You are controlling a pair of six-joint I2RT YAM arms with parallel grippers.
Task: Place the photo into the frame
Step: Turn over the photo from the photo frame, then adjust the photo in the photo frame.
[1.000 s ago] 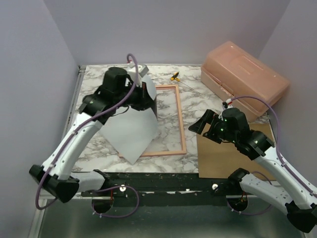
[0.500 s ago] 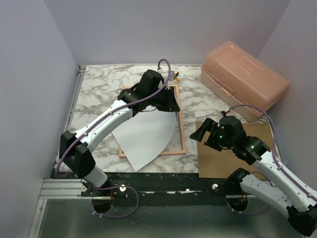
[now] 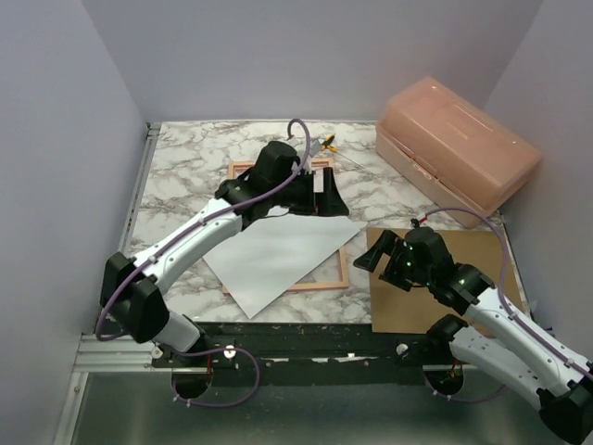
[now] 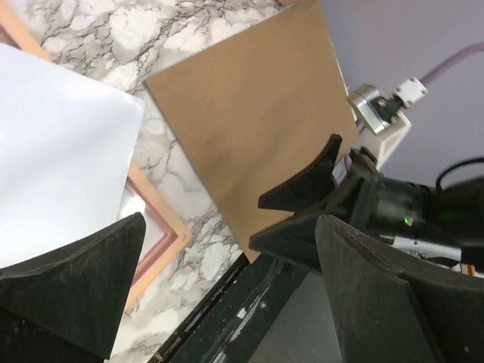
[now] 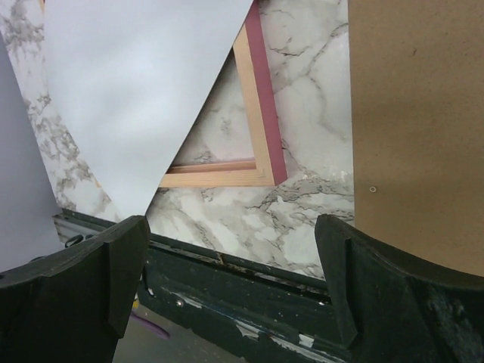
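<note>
The photo (image 3: 278, 260) lies white side up, skewed across the frame (image 3: 344, 269). One corner overhangs the frame's right rail and another overhangs its near rail. My left gripper (image 3: 326, 202) hovers open above the frame's far right part, with nothing between its fingers (image 4: 68, 280). In the left wrist view the photo (image 4: 53, 151) and a frame corner (image 4: 155, 227) sit at the left. My right gripper (image 3: 372, 257) is open and empty over the left edge of the brown backing board (image 3: 435, 278). The right wrist view shows the photo (image 5: 144, 83) beside the frame's near right corner (image 5: 257, 113).
A salmon plastic box (image 3: 454, 148) stands at the back right. A small yellow-and-black tool (image 3: 326, 142) lies behind the frame. The backing board (image 5: 416, 113) lies flat right of the frame. The black rail (image 5: 227, 280) runs along the table's near edge.
My left gripper swung right over the frame, opened and let go of the photo, which dropped from tilted to flat across the frame. The right gripper sank lower.
</note>
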